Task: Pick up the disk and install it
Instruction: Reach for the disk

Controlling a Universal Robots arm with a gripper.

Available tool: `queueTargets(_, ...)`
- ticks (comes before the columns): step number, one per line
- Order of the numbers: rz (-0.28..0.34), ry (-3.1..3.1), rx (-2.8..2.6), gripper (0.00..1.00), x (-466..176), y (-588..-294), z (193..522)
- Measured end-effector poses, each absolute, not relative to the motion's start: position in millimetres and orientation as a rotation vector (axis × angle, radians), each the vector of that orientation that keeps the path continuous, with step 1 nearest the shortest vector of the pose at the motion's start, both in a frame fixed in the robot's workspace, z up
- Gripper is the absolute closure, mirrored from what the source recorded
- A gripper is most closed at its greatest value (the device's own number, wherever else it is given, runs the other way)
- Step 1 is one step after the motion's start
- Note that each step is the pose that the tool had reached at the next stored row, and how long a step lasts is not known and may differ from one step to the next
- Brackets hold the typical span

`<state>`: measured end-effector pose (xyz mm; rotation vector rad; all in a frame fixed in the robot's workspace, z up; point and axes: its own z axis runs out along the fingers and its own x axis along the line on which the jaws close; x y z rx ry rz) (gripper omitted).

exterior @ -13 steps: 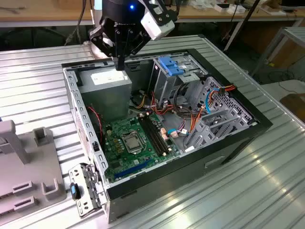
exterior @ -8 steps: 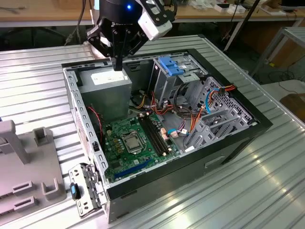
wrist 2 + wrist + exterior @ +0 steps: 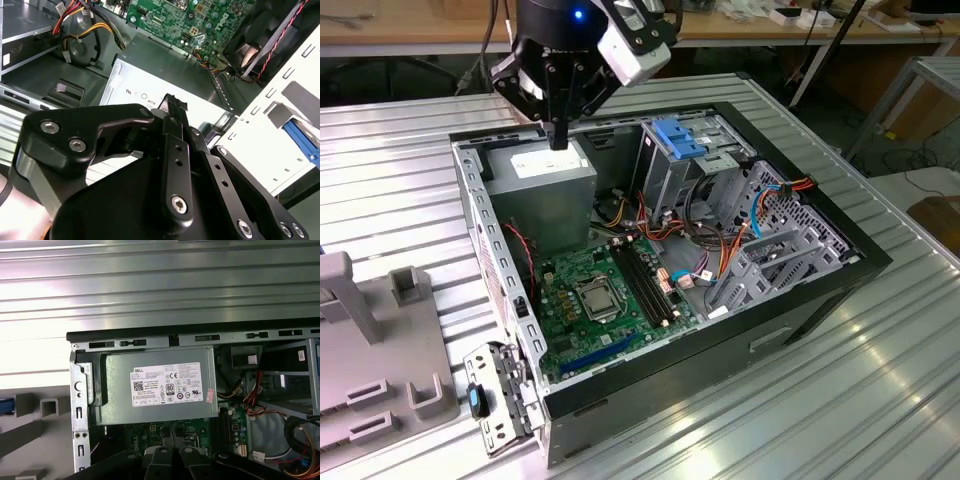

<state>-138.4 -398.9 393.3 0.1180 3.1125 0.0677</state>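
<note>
Of the disk (image 3: pixel 299 137), a flat grey-metal drive in a bright blue plastic carrier, we make out a blue strip in the second wrist view. It lies past the rear wall of the open black computer case (image 3: pixel 820 290), on the pale grey slotted holder (image 3: pixel 380 340) at the ribbed metal table's (image 3: pixel 840 400) edge. We judge it stiff, dense, shock-sensitive and slick-faced, best pinched across the carrier's long sides. The black claw (image 3: pixel 558 140) hangs over the grey power supply box (image 3: pixel 545 180), fingers together, holding nothing.
</note>
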Motion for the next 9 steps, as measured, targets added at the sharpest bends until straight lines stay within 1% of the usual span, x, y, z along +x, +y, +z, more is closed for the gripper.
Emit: queueTargets(9,0.068,3.113,0.118,0.89,-148.2,-398.9,393.3)
